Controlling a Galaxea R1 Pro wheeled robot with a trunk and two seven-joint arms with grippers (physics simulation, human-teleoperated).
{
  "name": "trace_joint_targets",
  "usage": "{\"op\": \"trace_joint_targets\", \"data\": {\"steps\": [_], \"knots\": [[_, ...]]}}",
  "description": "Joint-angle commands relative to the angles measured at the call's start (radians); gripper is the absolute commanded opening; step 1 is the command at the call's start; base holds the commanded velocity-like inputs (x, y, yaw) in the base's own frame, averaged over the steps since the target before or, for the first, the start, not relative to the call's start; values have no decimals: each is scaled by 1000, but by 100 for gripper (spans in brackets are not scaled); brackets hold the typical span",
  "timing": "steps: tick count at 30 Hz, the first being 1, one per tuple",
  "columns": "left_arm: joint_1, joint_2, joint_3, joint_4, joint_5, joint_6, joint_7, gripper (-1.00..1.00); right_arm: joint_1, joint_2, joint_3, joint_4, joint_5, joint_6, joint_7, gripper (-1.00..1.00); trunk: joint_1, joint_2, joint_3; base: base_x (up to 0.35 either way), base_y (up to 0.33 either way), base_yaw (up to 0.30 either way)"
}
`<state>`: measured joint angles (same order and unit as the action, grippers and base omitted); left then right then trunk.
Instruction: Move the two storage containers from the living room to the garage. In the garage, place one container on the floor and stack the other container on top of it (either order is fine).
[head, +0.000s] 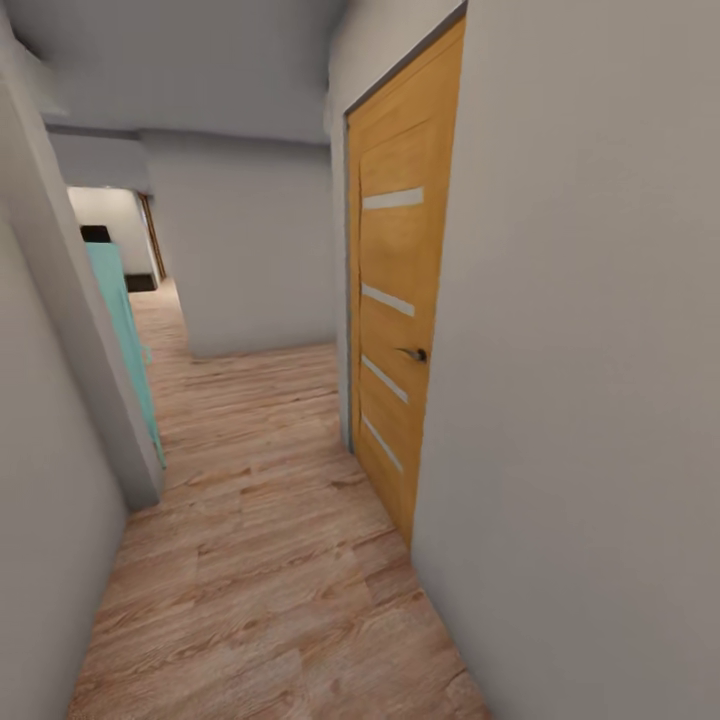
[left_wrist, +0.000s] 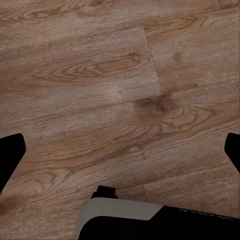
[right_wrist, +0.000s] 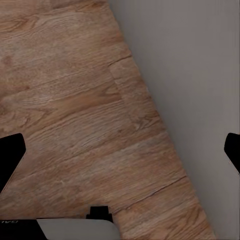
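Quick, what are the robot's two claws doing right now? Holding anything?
Left claw: open, holding nothing, wood floor below.
Right claw: open, holding nothing, beside a grey wall.

My head camera faces down a narrow hallway past an orange door (head: 395, 330) at right of frame, while both wrist cameras look straight down, close, at the wood-plank floor (left_wrist: 120, 90) all three views share.
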<state>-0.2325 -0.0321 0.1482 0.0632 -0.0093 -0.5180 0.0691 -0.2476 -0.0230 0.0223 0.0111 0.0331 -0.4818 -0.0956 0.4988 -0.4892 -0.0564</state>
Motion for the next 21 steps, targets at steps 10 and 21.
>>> {"op": "trace_joint_targets", "data": {"steps": [10, 21], "knots": [[-2, 1, 4, 4, -1, -7, 3, 100, -1, 0, 3, 1, 4, -3, -6, 100, 1, -2, -2, 326, 0, 299], [-2, 0, 4, 4, -1, -7, 3, 100, -1, 0, 3, 1, 4, -3, -6, 100, 1, -2, -2, 326, 0, 299]]}}
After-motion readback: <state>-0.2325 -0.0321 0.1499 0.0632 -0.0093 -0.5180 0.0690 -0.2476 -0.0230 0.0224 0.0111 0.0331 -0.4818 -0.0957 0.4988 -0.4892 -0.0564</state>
